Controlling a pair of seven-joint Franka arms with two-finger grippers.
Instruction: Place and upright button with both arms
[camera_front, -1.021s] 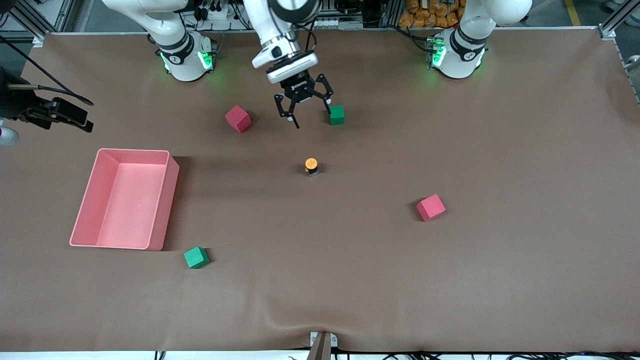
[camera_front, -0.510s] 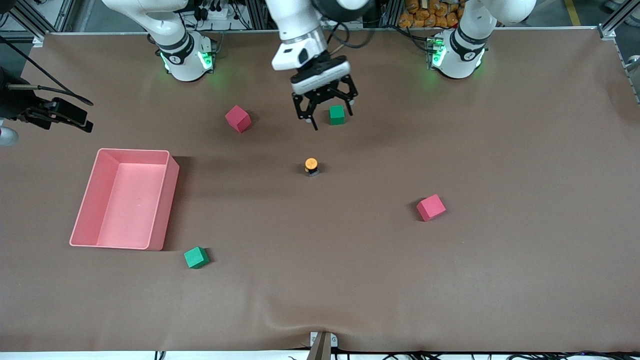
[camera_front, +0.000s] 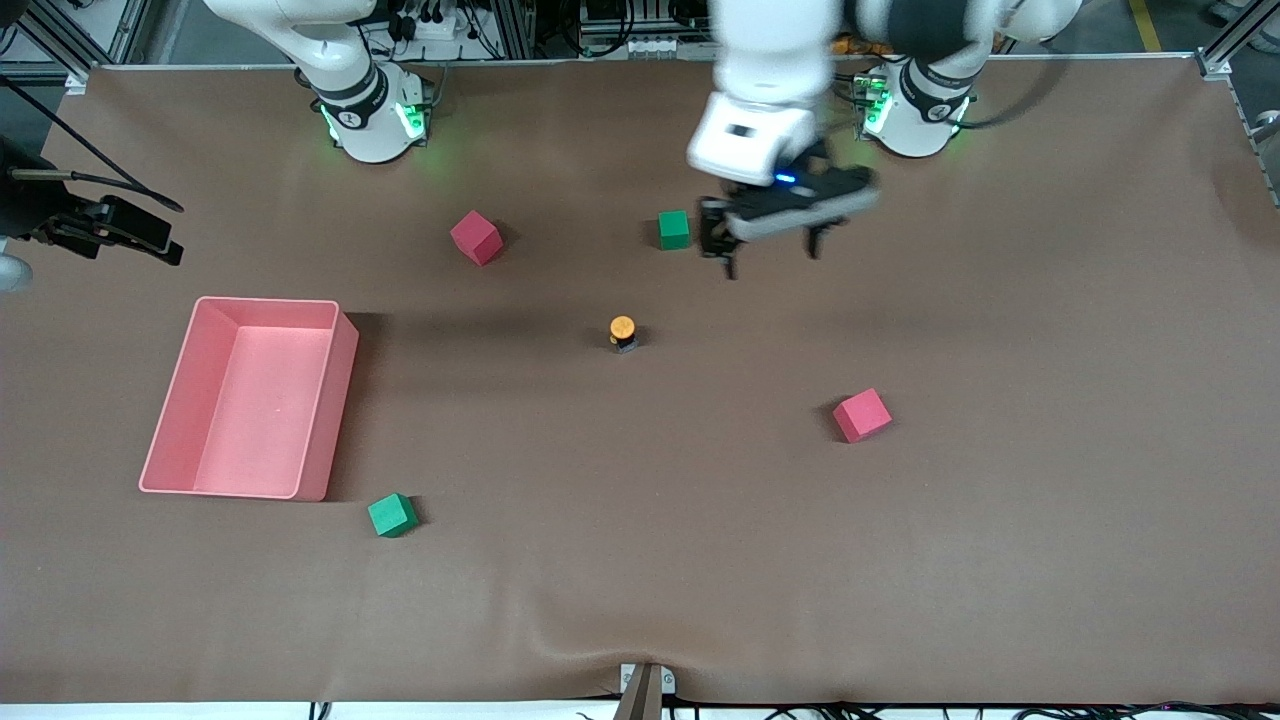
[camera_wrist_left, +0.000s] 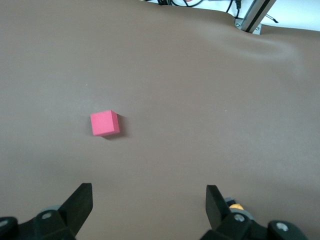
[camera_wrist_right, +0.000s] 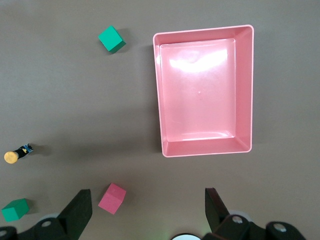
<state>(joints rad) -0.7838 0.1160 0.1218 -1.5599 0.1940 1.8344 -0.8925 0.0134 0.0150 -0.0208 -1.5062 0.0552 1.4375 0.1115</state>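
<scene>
Brown table cloth (camera_front: 1000, 550) carried the tiny orange-capped, black-bodied button (camera_front: 622, 332) upright, nearer the camera than a green foam cube (camera_front: 674, 229), beside which the left gripper (camera_front: 768, 243) hovered, fingers apart; the right gripper (camera_wrist_right: 145, 212), likewise spread, waited high above.

So the button (camera_front: 622, 332) sits upright near the middle of the frame on the brown table (camera_front: 1000, 560), orange cap up. The left gripper (camera_front: 768, 240) hangs up in the air at upper center-right, fingers spread, nothing in them, just beside the green cube (camera_front: 674, 229). Pink tray (camera_front: 342, 400) at the left, another green cube (camera_front: 392, 515) below it. Red cubes at upper left (camera_front: 475, 237) and lower right (camera_front: 861, 415).
</scene>
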